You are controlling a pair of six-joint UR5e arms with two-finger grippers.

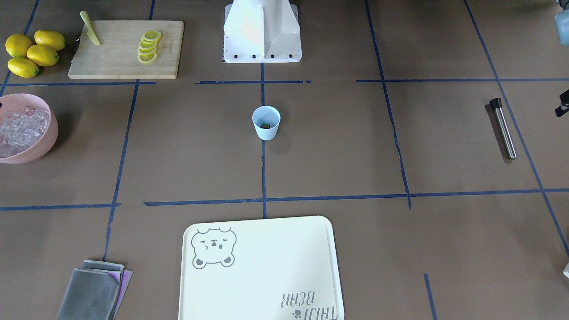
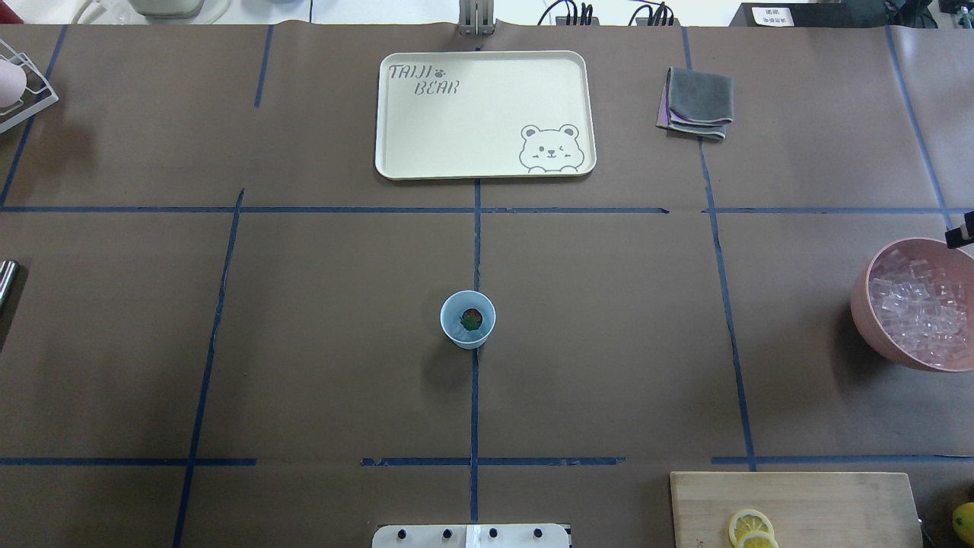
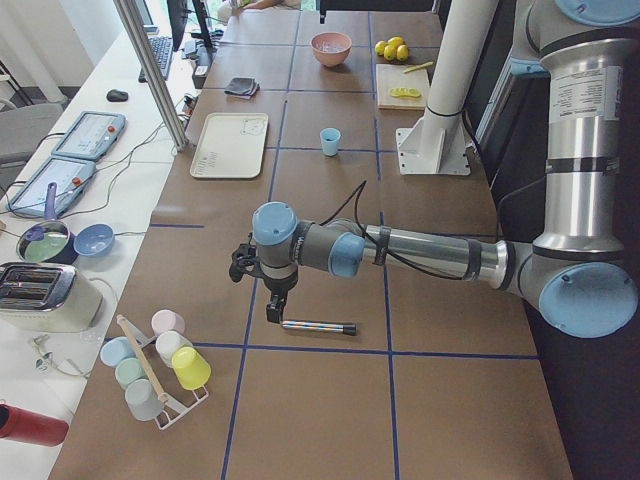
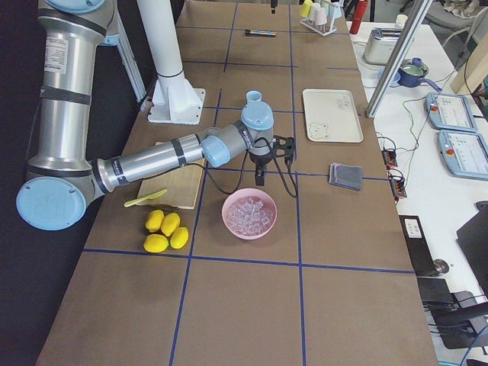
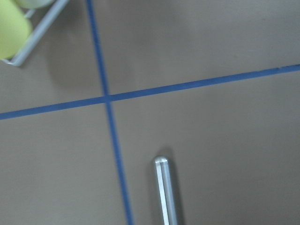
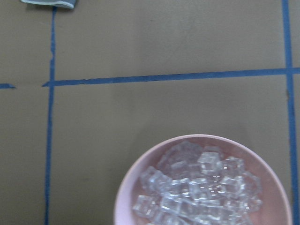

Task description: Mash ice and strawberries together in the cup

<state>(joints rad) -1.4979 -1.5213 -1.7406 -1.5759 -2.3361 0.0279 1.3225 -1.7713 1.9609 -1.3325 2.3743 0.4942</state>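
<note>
Left tool (image 3: 278, 312) is hanging well above the bare steel end of the muddler (image 3: 318, 326), apart from it. Only the left-end view is showing it whole, its fingers standing wide open. Its wrist camera is catching just that rounded end beside a blue tape (image 5: 112, 140) crossing, plus a corner of the cup rack (image 3: 160, 365).

Right tool (image 4: 259, 181) is hovering over the rim of the pink bowl (image 4: 229, 223) on the side facing the cup. Same spread: wide open. Its wrist view is looking straight down on the ice (image 6: 197, 187) piled in the bowl.

The cup (image 2: 467, 320) is standing upright mid-surface on the centre tape line, well apart from everything else. The overhead is showing the strawberry (image 2: 472, 318) inside it, red with a green top; the front view is giving only a dark blob there.

Writing: the tray (image 2: 487, 114) is reading "TAIJI BEAR" beside a bear drawing. The print on the cutting board (image 1: 120, 62) is too small to read.

Edges: the overhead is clipping the bowl, the board and the muddler. The front view is showing the board whole, with lemon slices (image 1: 149, 46), a knife (image 1: 90, 29) and lemons (image 1: 33, 53) beside it. Cloths (image 2: 696, 103) are lying just right of the tray, at the far edge of the surface (image 1: 355, 155).
</note>
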